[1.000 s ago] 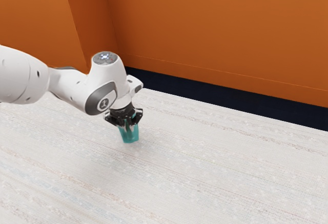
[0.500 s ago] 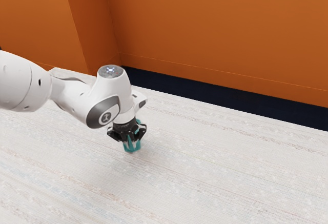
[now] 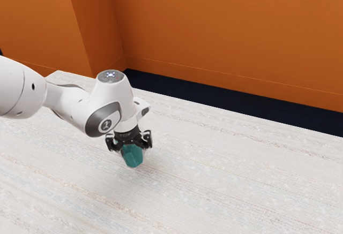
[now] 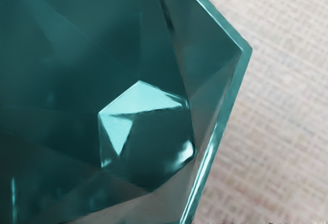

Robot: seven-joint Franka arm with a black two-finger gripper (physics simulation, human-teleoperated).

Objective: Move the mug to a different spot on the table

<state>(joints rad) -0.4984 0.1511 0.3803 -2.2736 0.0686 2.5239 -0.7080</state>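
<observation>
Exterior view: the white arm [image 3: 59, 97] comes in from the exterior view's left and angles down over the table [image 3: 241, 180], a pale woven-texture surface. The black gripper [image 3: 130, 147] points down with its jaws spread wide, one finger on each side of the teal mug [image 3: 134, 158], so it is grasping the mug from two sides. The mug hangs under the hand, base tipped slightly toward the exterior view's right. It sits low over the surface, and whether the base touches the table cannot be told. The spot is in the table's half toward the exterior view's left, well back from the far edge, where a dark baseboard [image 3: 241, 101] runs under the orange wall [image 3: 225, 30]. Wrist view: the mug [image 4: 102, 80] sits directly under the hand, seen down into its opening, with faceted teal inner walls and a lighter polygonal floor at the bottom. Its angular rim runs along one side. Beyond the rim is bare woven table [image 4: 287, 131].
</observation>
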